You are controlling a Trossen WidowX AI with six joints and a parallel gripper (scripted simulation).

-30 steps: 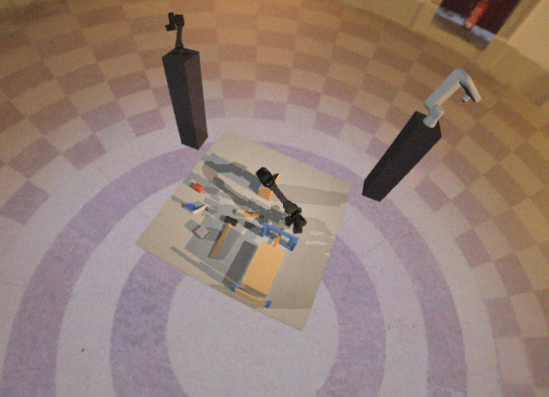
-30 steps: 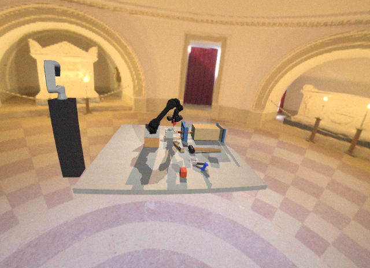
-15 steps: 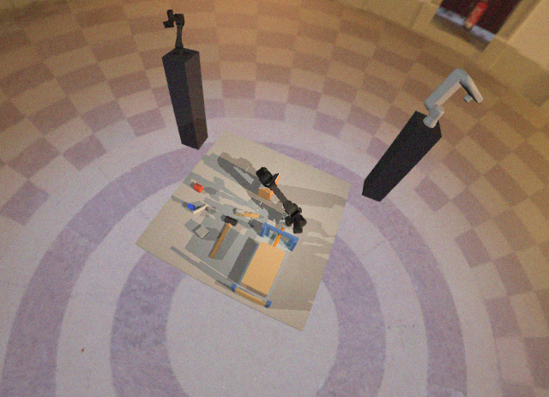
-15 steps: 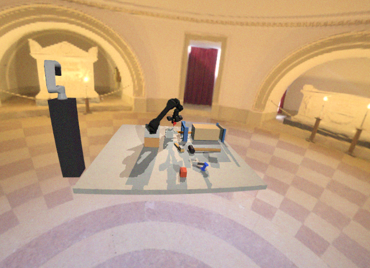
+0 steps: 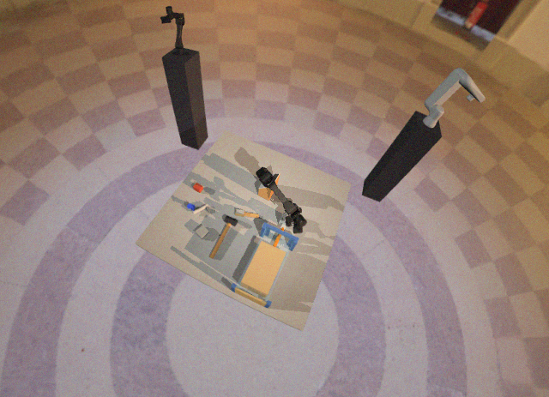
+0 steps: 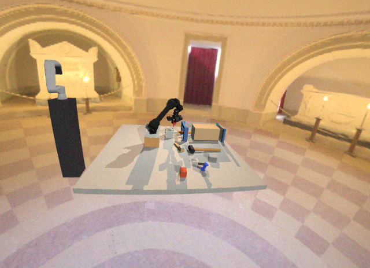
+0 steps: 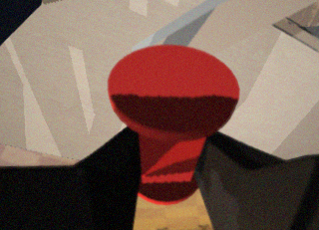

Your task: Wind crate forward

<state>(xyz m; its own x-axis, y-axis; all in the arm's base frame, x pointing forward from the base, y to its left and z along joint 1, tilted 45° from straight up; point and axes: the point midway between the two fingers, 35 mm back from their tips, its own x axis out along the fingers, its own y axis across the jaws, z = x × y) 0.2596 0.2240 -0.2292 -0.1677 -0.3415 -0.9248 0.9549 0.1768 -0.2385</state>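
My gripper (image 6: 174, 121) (image 7: 163, 128) is shut on the red knob (image 7: 173, 73) of the winch handle, above the pale winch (image 6: 169, 133). The handle's key and its seating in the hole are too small to tell. The tan crate (image 5: 262, 268) (image 6: 205, 131) sits flat in the guard cubby behind the blue steel frame (image 5: 292, 243) (image 6: 184, 134). A narrow gap shows between crate and frame. An orange strap (image 5: 277, 240) runs from the crate through the frame toward the winch. The arm partly hides the winch in the top view.
A hammer (image 5: 219, 241) (image 6: 206, 149) and a smaller wooden-handled tool (image 5: 250, 214) (image 6: 179, 147) lie beside the rack. Farther off are a red block (image 5: 197, 188) (image 6: 182, 172), a blue-ended tool (image 5: 190, 206) (image 6: 204, 166) and a grey block (image 5: 202, 231) (image 6: 212, 159).
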